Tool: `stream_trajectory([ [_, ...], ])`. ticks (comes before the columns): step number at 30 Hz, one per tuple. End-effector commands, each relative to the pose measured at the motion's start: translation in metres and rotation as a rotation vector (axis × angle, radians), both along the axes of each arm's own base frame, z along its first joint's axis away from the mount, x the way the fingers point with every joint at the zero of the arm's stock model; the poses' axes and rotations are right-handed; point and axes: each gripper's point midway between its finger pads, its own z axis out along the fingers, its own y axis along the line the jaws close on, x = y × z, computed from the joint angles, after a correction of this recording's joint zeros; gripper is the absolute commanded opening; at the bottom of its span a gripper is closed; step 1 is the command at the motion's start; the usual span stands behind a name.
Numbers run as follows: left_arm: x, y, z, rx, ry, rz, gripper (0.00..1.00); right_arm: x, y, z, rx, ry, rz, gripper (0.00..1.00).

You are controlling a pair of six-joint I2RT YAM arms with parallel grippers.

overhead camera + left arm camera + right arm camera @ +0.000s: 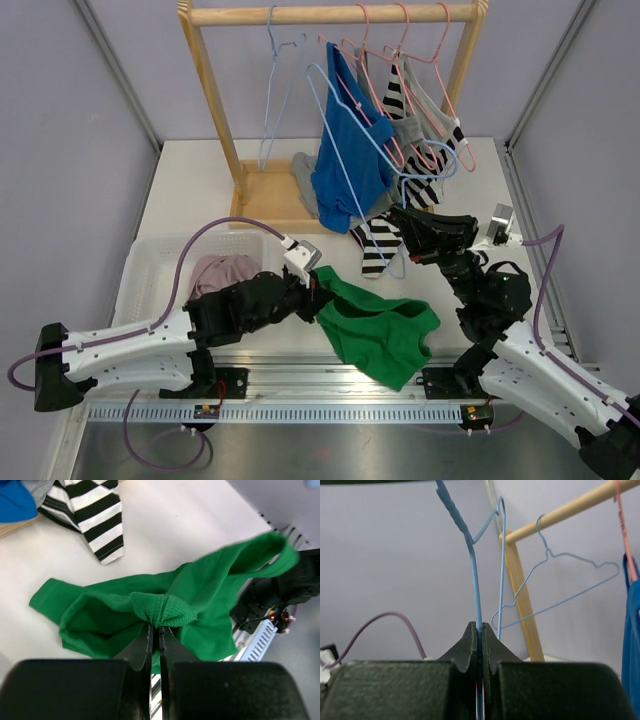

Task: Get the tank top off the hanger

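Note:
The green tank top (pixel 385 330) lies crumpled on the table near the front edge, between the two arms. My left gripper (pixel 318 285) is shut on a bunched ribbed edge of the tank top (pixel 162 609), and in the left wrist view its fingertips (pixel 155 626) pinch that fold. No hanger wire shows inside the green cloth. My right gripper (pixel 402 216) sits below the hanging clothes, shut on the thin wire of a light blue hanger (pixel 473 570); the right gripper (pixel 480 626) has the wire running straight up out of its jaws.
A wooden rack (pixel 330 14) stands at the back with an empty blue hanger (pixel 275 90) and pink hangers carrying a blue top (pixel 350 160), grey cloth and a striped garment (pixel 380 245). A white basket (pixel 150 260) at the left holds a pinkish garment (pixel 225 272).

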Motion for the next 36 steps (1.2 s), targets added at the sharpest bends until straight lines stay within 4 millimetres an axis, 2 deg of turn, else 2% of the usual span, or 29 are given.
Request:
stream_trajectory([
  [1,0.007,-0.002,-0.007,0.009,-0.008,0.047,0.00,-0.015,-0.046,0.058,0.272,-0.198,-0.117,0.00],
  [2,0.012,0.002,-0.011,0.022,-0.011,0.085,0.00,-0.004,-0.040,0.051,0.258,-0.172,-0.129,0.00],
  [4,0.017,0.010,-0.021,0.065,0.011,0.148,0.00,0.024,-0.024,0.036,0.155,-0.004,-0.151,0.00],
  [5,0.022,0.021,-0.030,0.115,0.013,0.196,0.02,0.035,-0.017,0.030,0.102,0.074,-0.157,0.00],
  [6,0.023,0.022,-0.027,0.123,0.014,0.212,0.06,0.049,-0.009,0.020,0.008,0.195,-0.176,0.00],
  [7,0.024,0.026,-0.030,0.141,0.019,0.224,0.14,0.056,-0.010,0.017,-0.002,0.247,-0.197,0.00],
  [8,0.022,0.030,-0.032,0.166,0.023,0.220,0.36,0.062,-0.006,0.014,-0.026,0.273,-0.207,0.00],
  [10,0.018,0.029,-0.023,0.158,0.018,0.202,0.57,0.072,-0.008,0.006,-0.032,0.322,-0.240,0.00],
  [11,0.017,0.034,-0.022,0.174,0.017,0.210,0.76,0.079,-0.005,-0.001,-0.052,0.352,-0.255,0.00],
  [14,0.014,0.044,-0.003,0.157,0.012,0.234,0.91,0.096,-0.004,0.001,-0.097,0.412,-0.321,0.00],
  [16,0.012,0.049,0.006,0.148,0.011,0.240,0.96,0.108,-0.001,-0.005,-0.141,0.446,-0.360,0.00],
  [17,0.011,0.057,0.016,0.140,0.007,0.249,0.99,0.117,0.006,0.004,-0.155,0.450,-0.368,0.00],
  [18,0.010,0.061,0.020,0.133,0.016,0.261,0.99,0.122,0.009,0.000,-0.193,0.469,-0.382,0.00],
  [19,0.010,0.066,0.023,0.131,0.014,0.273,0.99,0.136,0.013,-0.009,-0.233,0.494,-0.431,0.00],
  [20,0.008,0.075,0.026,0.148,0.018,0.282,0.99,0.138,0.014,0.011,-0.218,0.475,-0.444,0.00],
  [21,0.006,0.083,0.033,0.128,0.025,0.296,0.99,0.142,0.018,0.013,-0.231,0.475,-0.458,0.00],
  [22,0.006,0.089,0.034,0.132,0.029,0.310,0.99,0.154,0.021,0.007,-0.255,0.489,-0.500,0.00],
  [23,0.006,0.101,0.035,0.157,0.030,0.332,0.99,0.157,0.021,0.025,-0.237,0.473,-0.513,0.00],
  [24,0.004,0.109,0.039,0.149,0.034,0.341,0.99,0.161,0.025,0.028,-0.243,0.474,-0.525,0.00],
  [25,0.002,0.113,0.039,0.158,0.036,0.340,0.99,0.175,0.032,0.020,-0.279,0.490,-0.554,0.00],
  [26,0.000,0.119,0.035,0.180,0.038,0.331,0.99,0.177,0.033,0.037,-0.264,0.480,-0.560,0.00],
  [27,-0.002,0.122,0.034,0.193,0.030,0.315,0.99,0.182,0.037,0.040,-0.269,0.481,-0.568,0.00],
  [28,-0.004,0.126,0.035,0.189,0.028,0.309,0.99,0.194,0.046,0.032,-0.299,0.494,-0.587,0.00],
  [29,-0.004,0.130,0.031,0.203,0.026,0.309,0.99,0.196,0.047,0.045,-0.295,0.489,-0.591,0.00],
  [30,-0.004,0.133,0.026,0.221,0.022,0.310,0.99,0.201,0.050,0.047,-0.310,0.485,-0.601,0.00],
  [31,-0.004,0.138,0.027,0.214,0.013,0.322,0.99,0.215,0.061,0.036,-0.339,0.501,-0.612,0.00],
  [32,-0.003,0.141,0.025,0.217,0.010,0.327,0.99,0.218,0.063,0.051,-0.330,0.491,-0.618,0.00],
  [34,-0.005,0.141,0.029,0.183,0.005,0.315,0.99,0.235,0.075,0.056,-0.345,0.487,-0.638,0.00],
  [36,-0.006,0.141,0.033,0.171,-0.010,0.299,0.99,0.246,0.085,0.050,-0.382,0.497,-0.642,0.00],
])
